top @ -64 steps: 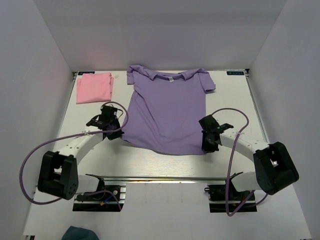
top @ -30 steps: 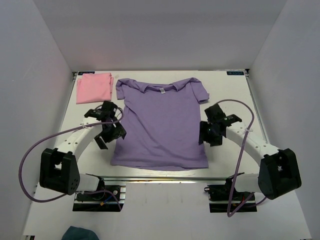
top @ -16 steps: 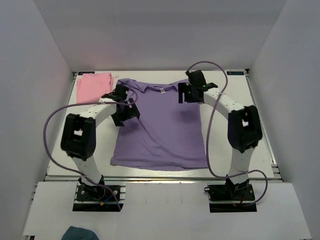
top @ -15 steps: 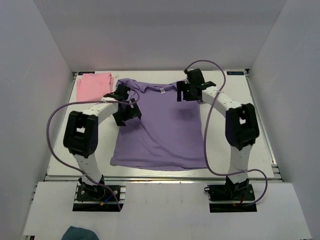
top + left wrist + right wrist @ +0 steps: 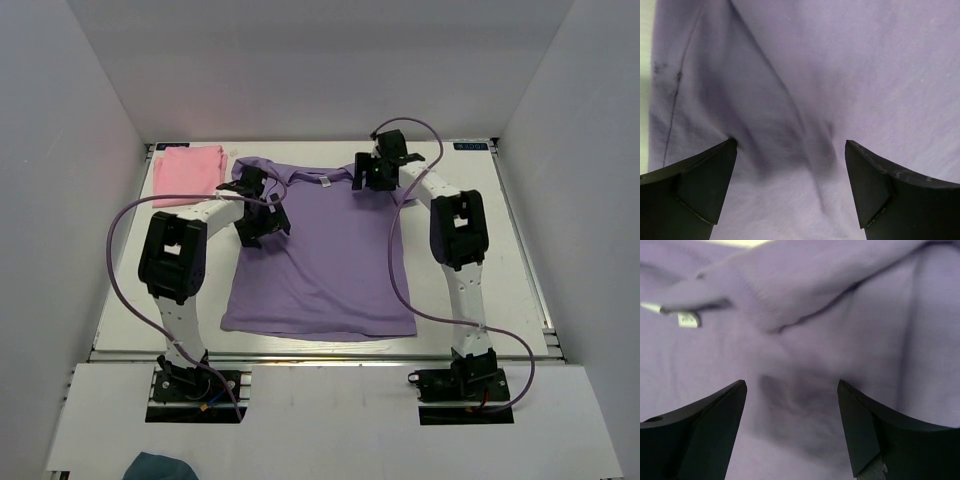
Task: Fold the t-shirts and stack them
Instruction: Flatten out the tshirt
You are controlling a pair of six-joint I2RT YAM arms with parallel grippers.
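Observation:
The lavender-purple t-shirt [image 5: 320, 260] lies spread flat in the middle of the table, neck to the back, its white neck label [image 5: 326, 181] showing. The pink t-shirt [image 5: 187, 172] lies folded at the back left corner. My left gripper [image 5: 262, 218] hovers open over the purple shirt's left shoulder; in the left wrist view only wrinkled purple cloth [image 5: 790, 75] lies between its fingers [image 5: 705, 175]. My right gripper [image 5: 366, 175] stands open over the right shoulder by the collar; the right wrist view shows the label [image 5: 687, 319] and a folded-over cloth edge [image 5: 790, 285].
The white table [image 5: 470, 260] is walled in by white panels on the left, back and right. A metal rail [image 5: 320, 352] runs along the near edge just below the shirt's hem. Both arms' purple cables loop above the table.
Both arms have swung from the shirt's lower sides to its shoulders at the back. The shirt lies flatter and nearer the front. The right gripper's fingers stand wider.

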